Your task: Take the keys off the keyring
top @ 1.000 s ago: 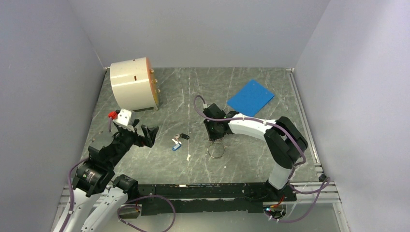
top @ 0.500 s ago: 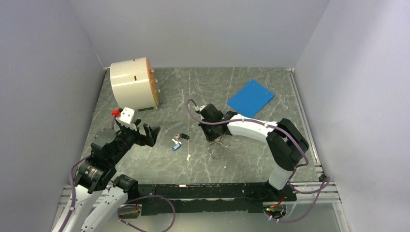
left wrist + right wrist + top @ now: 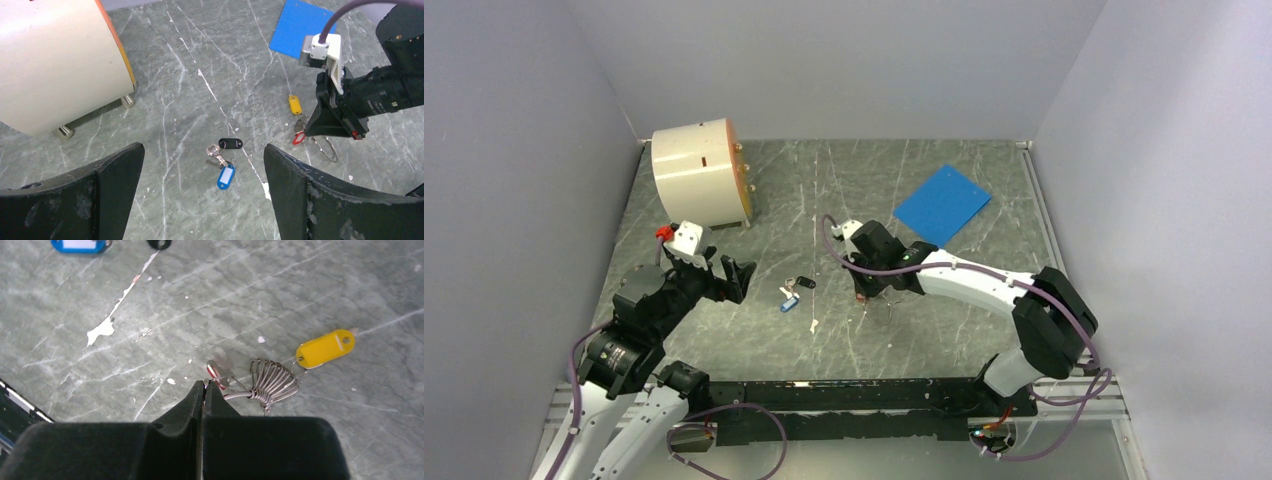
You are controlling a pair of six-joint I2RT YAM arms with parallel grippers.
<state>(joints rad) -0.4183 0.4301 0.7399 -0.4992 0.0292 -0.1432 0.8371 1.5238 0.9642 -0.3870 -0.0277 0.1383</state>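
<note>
Right claw (image 3: 202, 390): fingers closed, pinching keyring (image 3: 272, 382) wire; red key (image 3: 216, 371), yellow key (image 3: 325, 347) attached.
Left claw (image 3: 203, 152): wide open, empty, above desk (image 3: 200, 75).

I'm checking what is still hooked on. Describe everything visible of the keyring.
The keyring is thin silvery wire: in the right wrist view, a fan of bunched loops on the grey marbled table. A yellow tag hooks on by a small loop at one side; a red tag lies at the other. One strand runs to the tips of the shut right gripper; whether it is pinched I cannot tell. The left wrist view shows a larger loop under that gripper.
</note>
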